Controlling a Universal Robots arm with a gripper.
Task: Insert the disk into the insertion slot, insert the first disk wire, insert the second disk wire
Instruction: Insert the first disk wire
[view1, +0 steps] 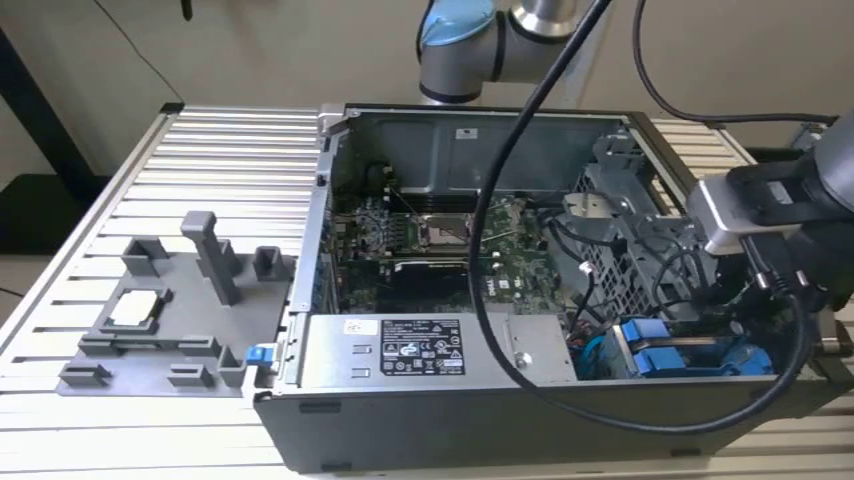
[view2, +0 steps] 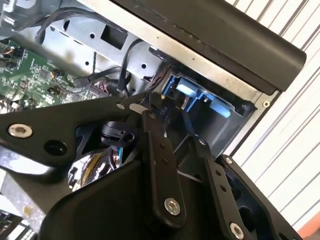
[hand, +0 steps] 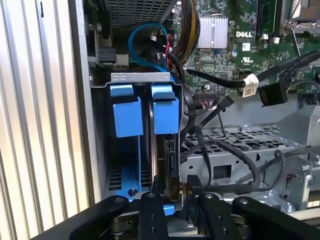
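The disk (hand: 171, 155) stands on edge in the insertion slot (hand: 140, 77), its blue carrier tab (hand: 166, 112) at the slot's mouth. My gripper (hand: 182, 202) is at the disk's near end, shut on a black wire connector. In the second wrist view the gripper (view2: 170, 117) points at the blue tabs (view2: 186, 90). The exterior view has the gripper (view1: 727, 295) reaching down into the case above the slot (view1: 681, 355) at its right. Another black wire connector (hand: 272, 93) and a white-tagged one (hand: 250, 84) hang loose over the board.
A second blue carrier (hand: 125, 115) sits beside the disk. The grey power-supply box (view1: 427, 350) lies along the case's front wall. Cables (hand: 150, 35) bunch beyond the slot. A grey fixture (view1: 174, 300) stands on the slatted table at the exterior view's left.
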